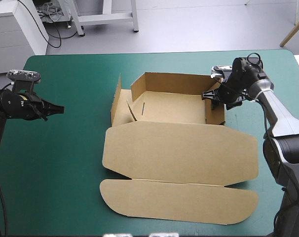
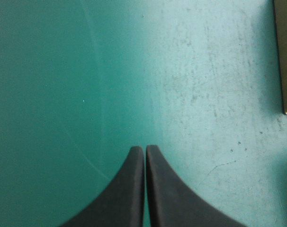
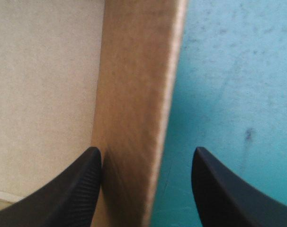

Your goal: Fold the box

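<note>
Cardboard takes up the middle of the surface (image 1: 60, 168): the brown box (image 1: 154, 143) sits as an open tray (image 1: 174, 106). Its far wall (image 1: 171, 83) is raised at 12 o'clock and its lid (image 1: 189, 158) lies flat toward 6 o'clock, with the rounded end flap (image 1: 179, 200) flat beyond it. At the tray's 9 o'clock side a loose flap (image 1: 117, 101) stands up, splayed outward. The right jaws are at the tray's 3 o'clock wall (image 3: 134, 109), partly open and holding nothing. That wall stands between them, one side just beside its inner face, the other apart from it over the teal-green cover (image 3: 228, 94). The left jaws are pressed together, empty, above bare cover at 9 o'clock, well apart from the box.
</note>
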`<state>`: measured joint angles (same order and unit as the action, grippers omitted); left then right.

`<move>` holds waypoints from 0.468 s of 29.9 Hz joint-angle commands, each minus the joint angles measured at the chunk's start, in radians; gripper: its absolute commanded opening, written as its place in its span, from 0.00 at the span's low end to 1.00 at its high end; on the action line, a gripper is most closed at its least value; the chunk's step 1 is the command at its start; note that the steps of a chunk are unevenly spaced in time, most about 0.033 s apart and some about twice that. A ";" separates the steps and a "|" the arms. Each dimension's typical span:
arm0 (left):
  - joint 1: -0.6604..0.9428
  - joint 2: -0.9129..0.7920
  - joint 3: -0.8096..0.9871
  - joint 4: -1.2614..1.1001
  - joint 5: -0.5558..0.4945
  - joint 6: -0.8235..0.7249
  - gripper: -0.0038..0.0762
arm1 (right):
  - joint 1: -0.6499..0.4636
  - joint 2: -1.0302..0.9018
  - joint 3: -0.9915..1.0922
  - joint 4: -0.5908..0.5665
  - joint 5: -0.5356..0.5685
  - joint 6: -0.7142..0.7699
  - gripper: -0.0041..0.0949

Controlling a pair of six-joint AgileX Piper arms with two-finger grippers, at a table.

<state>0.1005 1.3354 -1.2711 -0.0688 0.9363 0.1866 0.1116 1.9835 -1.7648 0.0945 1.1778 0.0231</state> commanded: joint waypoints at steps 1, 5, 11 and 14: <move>0.001 -0.028 -0.027 -0.015 -0.039 0.001 0.04 | -0.003 -0.038 -0.020 0.002 -0.044 -0.002 0.57; 0.001 -0.028 -0.027 -0.009 -0.038 0.001 0.04 | -0.003 -0.038 -0.020 0.030 -0.057 -0.006 0.57; 0.001 -0.028 -0.027 -0.009 -0.038 0.001 0.04 | -0.003 -0.034 -0.020 0.032 -0.053 -0.023 0.32; 0.001 -0.028 -0.027 -0.009 -0.038 0.001 0.04 | -0.003 -0.034 -0.020 0.036 -0.050 -0.023 0.10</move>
<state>0.1005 1.3354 -1.2711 -0.0688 0.9375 0.1866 0.1116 1.9994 -1.7648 0.1291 1.1430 0.0093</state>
